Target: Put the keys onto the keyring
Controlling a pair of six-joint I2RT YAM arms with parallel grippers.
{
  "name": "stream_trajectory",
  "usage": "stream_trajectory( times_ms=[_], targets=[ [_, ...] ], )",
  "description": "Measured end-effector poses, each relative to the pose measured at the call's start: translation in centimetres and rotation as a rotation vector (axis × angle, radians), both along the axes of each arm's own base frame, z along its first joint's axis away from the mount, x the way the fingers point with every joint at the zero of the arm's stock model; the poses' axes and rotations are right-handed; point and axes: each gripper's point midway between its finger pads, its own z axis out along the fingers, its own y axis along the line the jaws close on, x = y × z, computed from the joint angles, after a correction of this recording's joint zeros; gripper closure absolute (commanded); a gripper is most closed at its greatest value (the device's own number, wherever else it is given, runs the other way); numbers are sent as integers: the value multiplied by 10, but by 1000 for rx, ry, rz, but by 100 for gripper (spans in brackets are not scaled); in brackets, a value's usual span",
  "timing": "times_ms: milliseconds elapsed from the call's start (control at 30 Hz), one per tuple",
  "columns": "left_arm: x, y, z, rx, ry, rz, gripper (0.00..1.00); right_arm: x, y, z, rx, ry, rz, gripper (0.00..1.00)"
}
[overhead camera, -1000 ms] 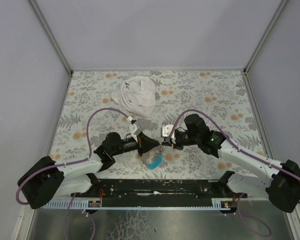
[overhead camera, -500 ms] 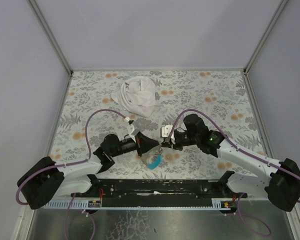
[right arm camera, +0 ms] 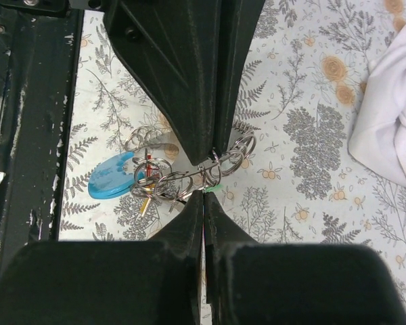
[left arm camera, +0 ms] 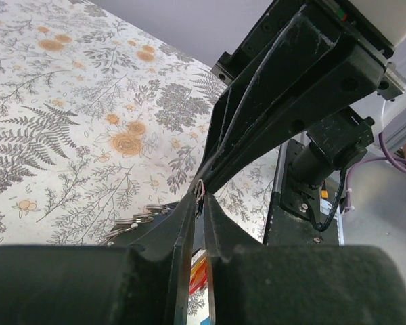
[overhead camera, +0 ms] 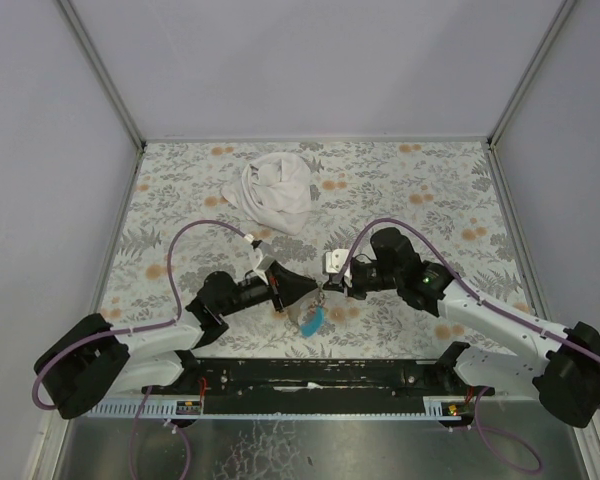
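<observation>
Evidently pinched narrow, the left claw (overhead camera: 316, 291) holds the keyring (right arm camera: 155, 177) near the surface's (overhead camera: 430, 190) 6 o'clock edge, with its light-blue tag (overhead camera: 313, 320) trailing toward 6 o'clock. The wire is probably light, stiff and slippery, so it is best gripped flat across the rim. The keys (right arm camera: 146, 198) sit tangled among the rings. At 3 o'clock the right claw (overhead camera: 328, 288), fully closed, seems to nip the green key (right arm camera: 213, 187).

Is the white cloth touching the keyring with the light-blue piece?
Apart. The right wrist view shows bare patterned table between the white cloth and the keyring; the top view agrees.
</observation>
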Motion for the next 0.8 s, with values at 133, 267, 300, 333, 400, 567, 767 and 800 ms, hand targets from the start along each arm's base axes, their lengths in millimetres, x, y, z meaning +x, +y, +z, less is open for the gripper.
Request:
stream_trajectory(
  times_ms=[133, 267, 300, 333, 400, 567, 767, 800],
  targets=[
    [1, 2, 4, -8, -6, 11, 76, 2, -3, 4, 1, -18, -14, 100],
    [2, 6, 8, -3, -23, 32, 70, 1, -3, 5, -1, -21, -13, 100],
    [3, 7, 8, 2, -23, 40, 68, 1, -3, 5, -3, -21, -13, 100],
    [3, 8, 7, 9, -22, 44, 67, 1, -4, 5, -4, -21, -12, 100],
    [3, 9, 5, 27, -25, 49, 66, 1, -4, 6, -8, -23, -10, 100],
    [7, 8, 8, 80, -30, 51, 61, 2, -6, 9, -23, -25, -12, 100],
    [8, 6, 21, 96, -19, 44, 56, 4, -3, 23, -12, -46, -5, 100],
    [8, 5, 23, 97, -14, 44, 55, 4, -2, 25, -11, -49, -3, 100]
  ],
)
